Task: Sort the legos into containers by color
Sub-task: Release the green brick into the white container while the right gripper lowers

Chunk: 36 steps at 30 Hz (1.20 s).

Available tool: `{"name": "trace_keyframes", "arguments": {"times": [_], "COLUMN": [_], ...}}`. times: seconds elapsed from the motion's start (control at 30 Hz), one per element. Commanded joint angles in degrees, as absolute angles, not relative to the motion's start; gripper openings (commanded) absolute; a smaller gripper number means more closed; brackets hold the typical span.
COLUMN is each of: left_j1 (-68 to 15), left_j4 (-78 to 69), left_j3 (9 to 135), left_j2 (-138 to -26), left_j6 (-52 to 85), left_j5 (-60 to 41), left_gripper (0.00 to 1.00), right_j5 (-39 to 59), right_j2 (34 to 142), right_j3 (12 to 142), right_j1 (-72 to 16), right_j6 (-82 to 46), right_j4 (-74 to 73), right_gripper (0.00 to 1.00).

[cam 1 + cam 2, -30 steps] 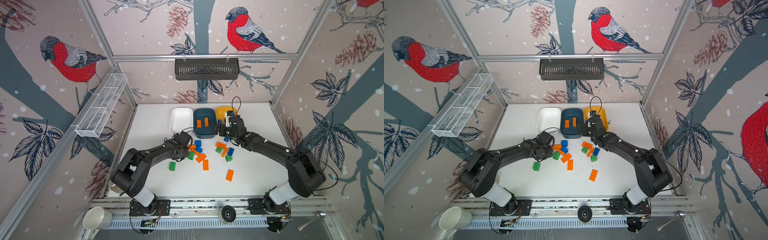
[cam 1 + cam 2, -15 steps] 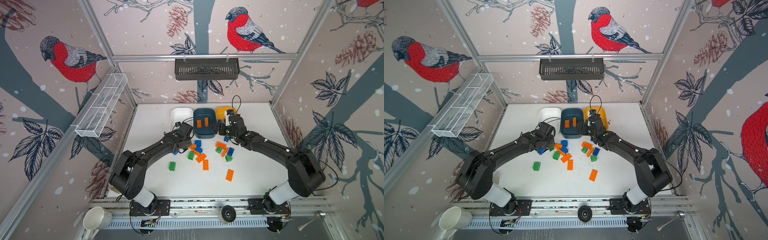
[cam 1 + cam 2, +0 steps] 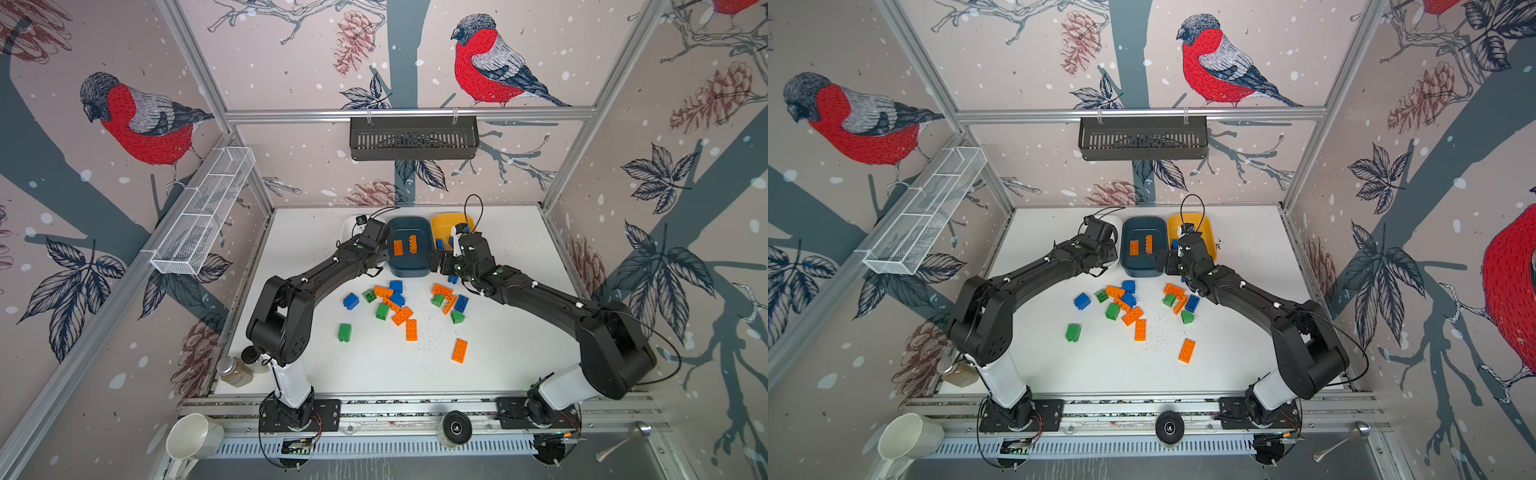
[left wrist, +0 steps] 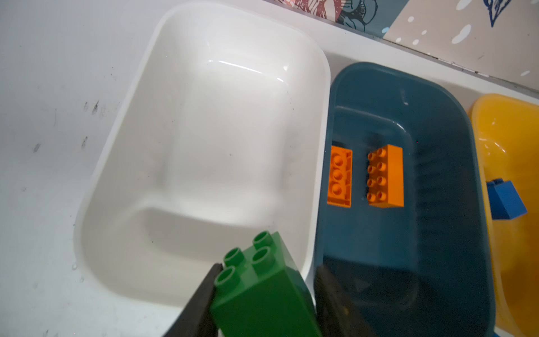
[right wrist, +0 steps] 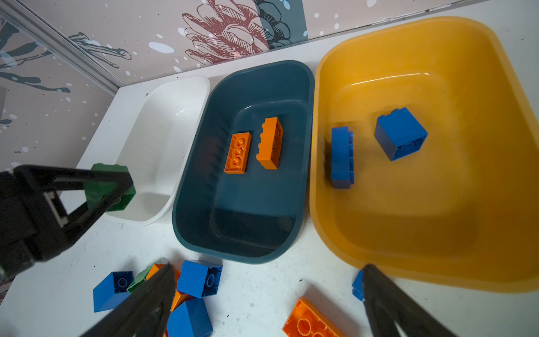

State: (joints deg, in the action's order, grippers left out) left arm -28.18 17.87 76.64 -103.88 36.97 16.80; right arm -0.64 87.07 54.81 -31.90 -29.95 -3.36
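left gripper (image 4: pixel 267 270) is pinching green brick (image 4: pixel 262 294) over white tub (image 4: pixel 96 181), worktop's back edge (presumably greens' bin) | right gripper (image 5: pixel 268 266) is hovering spread, empty, above loose legos (image 5: pixel 199 278)

arms (image 3: pixel 328 268): black | base links (image 3: pixel 291 380): white | cables (image 3: pixel 473 195): thin, black

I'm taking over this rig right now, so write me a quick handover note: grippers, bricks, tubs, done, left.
Left gripper: shut on a green brick, at the white tub's near edge, not yet released.
Right gripper: open, empty, over the table just in front of the tubs.
Done: two orange bricks in the teal tub, two blue bricks in the yellow tub; white tub empty.
Left: drop the green one, then sort the mixed pile.
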Motion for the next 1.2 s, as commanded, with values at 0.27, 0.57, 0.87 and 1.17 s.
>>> {"name": "trace_keyframes", "arguments": {"times": [0.27,0.57,0.87,1.17], "left_j1": [-26.9,-26.9,-26.3,-24.8], "left_j4": [16.6,15.1,12.7,8.7], "left_j3": [80.4,74.3,70.3,66.9], "left_j2": [-108.3,-102.3,-98.1,-95.2], "left_j6": [33.9,34.3,36.1,37.3], "left_j5": [15.9,16.0,16.5,15.9], "left_gripper": [0.58,0.78,0.94,0.97], "right_j5": [-3.1,-0.7,-0.9,0.3], "right_j2": [84.4,85.6,86.6,87.9], "right_j3": [53.0,52.8,50.6,47.4], "right_j1": [-32.0,-32.6,-33.4,-33.9], "right_j6": [-29.6,-28.5,-27.2,-24.9], "right_j4": [-2.0,-3.1,-1.0,8.8], "right_gripper": [1.0,1.0,0.99,0.92]}}
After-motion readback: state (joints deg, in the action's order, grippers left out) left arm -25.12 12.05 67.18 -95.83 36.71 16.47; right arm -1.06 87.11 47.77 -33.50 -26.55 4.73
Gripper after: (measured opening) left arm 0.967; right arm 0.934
